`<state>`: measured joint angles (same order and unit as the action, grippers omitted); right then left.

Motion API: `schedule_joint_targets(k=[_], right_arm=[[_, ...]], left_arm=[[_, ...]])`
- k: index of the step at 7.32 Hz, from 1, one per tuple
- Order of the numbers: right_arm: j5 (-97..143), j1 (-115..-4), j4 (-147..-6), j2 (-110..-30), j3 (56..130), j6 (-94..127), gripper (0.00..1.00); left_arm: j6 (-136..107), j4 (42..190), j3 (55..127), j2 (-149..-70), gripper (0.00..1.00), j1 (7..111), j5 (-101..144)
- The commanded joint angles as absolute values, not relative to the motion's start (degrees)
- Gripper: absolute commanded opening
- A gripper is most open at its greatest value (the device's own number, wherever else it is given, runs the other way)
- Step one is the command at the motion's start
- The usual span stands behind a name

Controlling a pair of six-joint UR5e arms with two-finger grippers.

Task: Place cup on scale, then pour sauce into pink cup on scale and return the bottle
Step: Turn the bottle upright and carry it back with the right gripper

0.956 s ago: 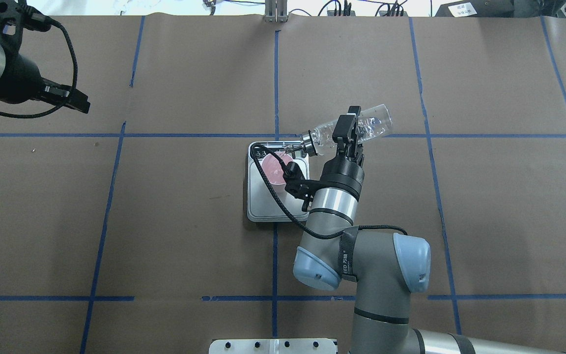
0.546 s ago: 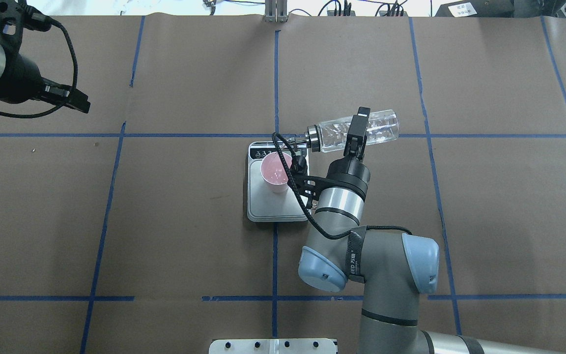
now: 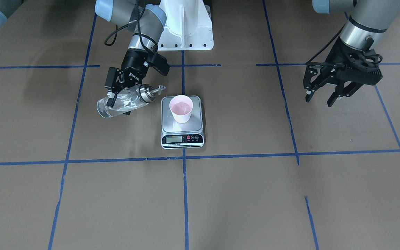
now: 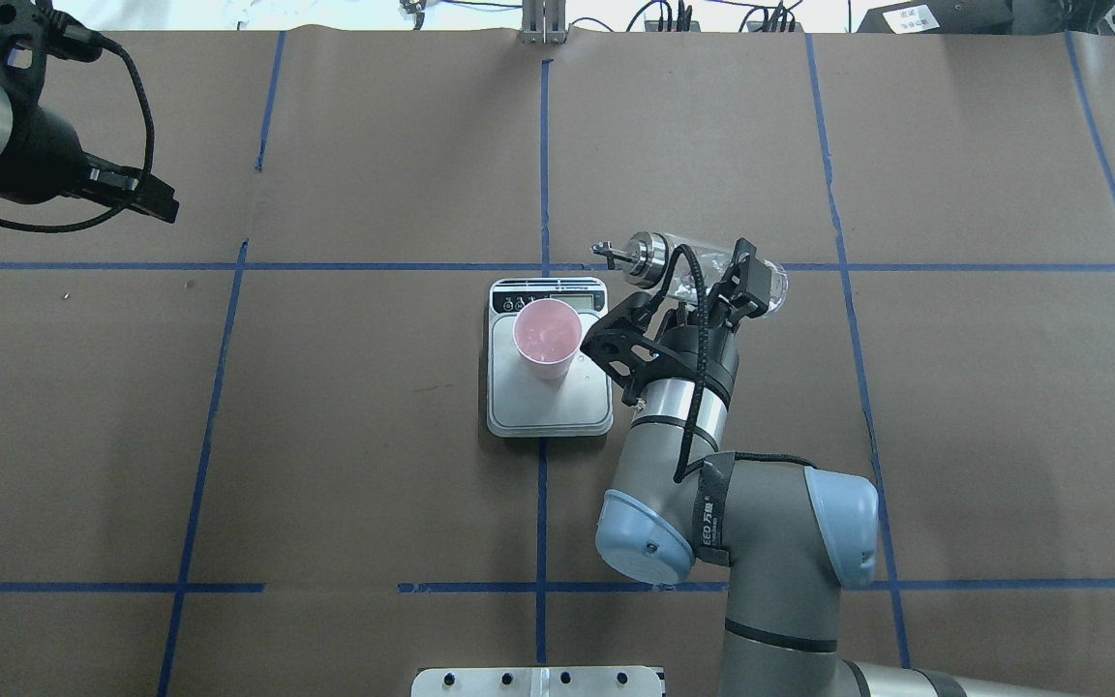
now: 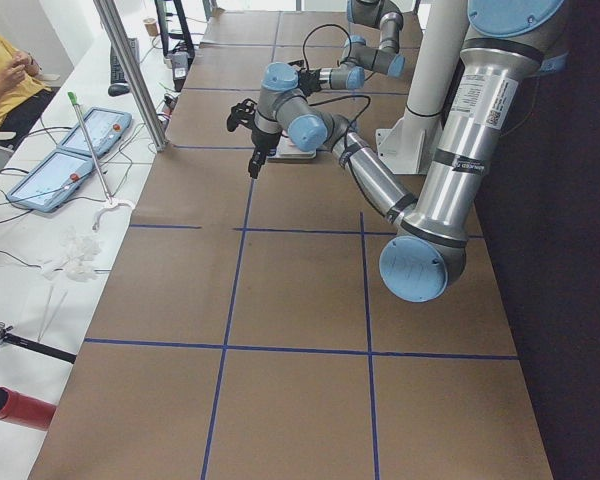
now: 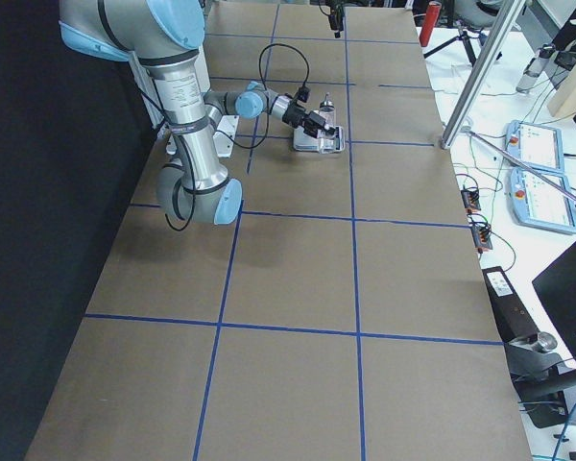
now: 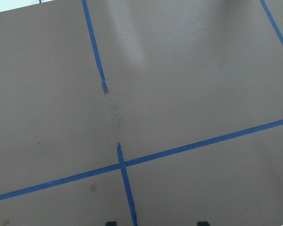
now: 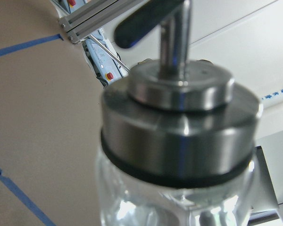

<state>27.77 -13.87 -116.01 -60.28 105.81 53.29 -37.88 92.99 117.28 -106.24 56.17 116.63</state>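
Observation:
The pink cup [image 3: 181, 108] [image 4: 547, 334] stands upright on the silver scale [image 3: 182, 129] [image 4: 548, 411] at mid-table, with a glint of liquid inside. Just to the scale's right in the overhead view, my right gripper [image 3: 118, 99] [image 4: 737, 286] is shut on the clear glass bottle [image 3: 122, 104] [image 4: 698, 263]. The bottle is held tilted above the table, its silver spout cap [image 4: 647, 257] [image 8: 179, 122] pointing toward the scale but clear of the cup. Clear sauce shows through the glass. My left gripper [image 3: 319, 101] [image 4: 163, 208] hangs open and empty far off to the left.
Brown paper with blue tape lines [image 4: 543, 145] covers the table. The white robot base [image 3: 186, 31] sits at the robot's edge. A metal post [image 5: 130, 70], tablets [image 5: 50, 175] and a seated person [image 5: 5, 75] are beyond the table's far side.
My right gripper has pulled the bottle back to the right, away from the cup, and turned it so the spout has lifted off the cup. The left arm has stayed still.

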Motion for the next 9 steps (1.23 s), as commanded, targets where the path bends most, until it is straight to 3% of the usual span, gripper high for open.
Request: schedule_joint_targets(k=[1,4,6,9], right_arm=[[32.23,-13.89,-106.69,-65.53,109.41,58.36,0.00],[32.61,-14.06,-76.27,-78.62,108.81,63.19,0.00],[34.87,-14.33,-75.50,-80.16,108.90,81.69,0.00],[35.77,-14.94,-75.41,-82.79,108.63,88.67,0.00]], left_arm=[[-37.88,92.99,117.16,-106.17,0.65,56.08,116.63],[-37.97,92.99,117.25,-106.17,0.65,56.07,116.63],[-38.06,92.99,117.51,-106.08,0.65,56.25,116.63],[-38.06,92.81,118.30,-106.08,0.65,56.34,116.63]])
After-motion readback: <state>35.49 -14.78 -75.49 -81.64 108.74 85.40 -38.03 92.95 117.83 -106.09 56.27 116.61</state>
